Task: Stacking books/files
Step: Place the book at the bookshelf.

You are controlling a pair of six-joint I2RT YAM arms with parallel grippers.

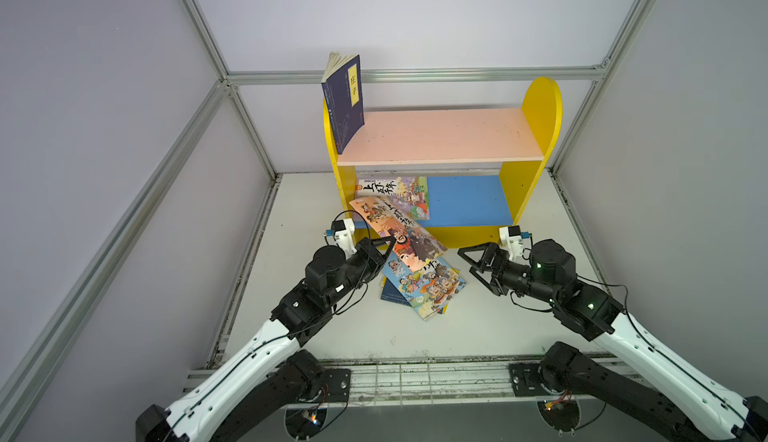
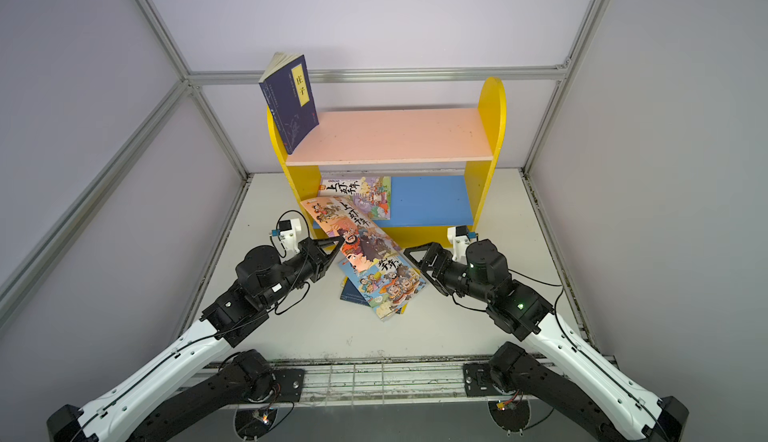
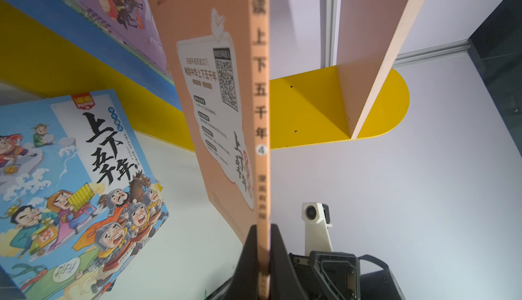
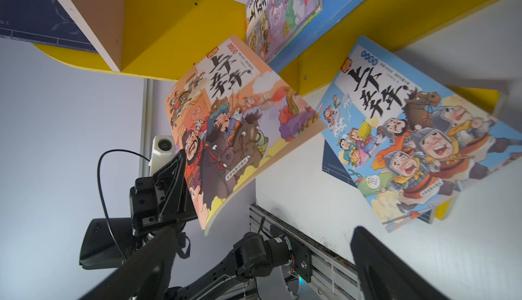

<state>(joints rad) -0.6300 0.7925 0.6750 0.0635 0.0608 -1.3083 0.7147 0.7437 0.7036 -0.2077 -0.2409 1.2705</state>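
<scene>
1. The left hand [image 1: 388,241] is clenched on the orange cartoon-cover book [image 1: 399,227]; in the left wrist view the spine end of the book is seen pinched between the two fingers [image 3: 248,256].
2. The orange book is held clear of the tabletop [image 1: 498,327] and tilted, stretching away from the left hand toward the bookshelf [image 1: 540,111], its far corner reaching the front of the blue lower shelf [image 1: 465,203].
3. A purple cartoon-cover book [image 1: 399,194] is lying flat on the left part of that lower shelf, partly overlapped by the orange book in both top views.
4. A light blue cartoon-cover book [image 1: 428,282] is lying on the tabletop, topping a small pile; a navy book [image 1: 392,296] shows beneath it.
5. The right hand [image 1: 466,262] is released, jaws spread wide with nothing between them, near the right side of the pile and apart from it.
6. Another navy book with a yellow title strip [image 1: 345,103] is standing upright at the left end of the pink upper shelf [image 1: 440,136].
</scene>
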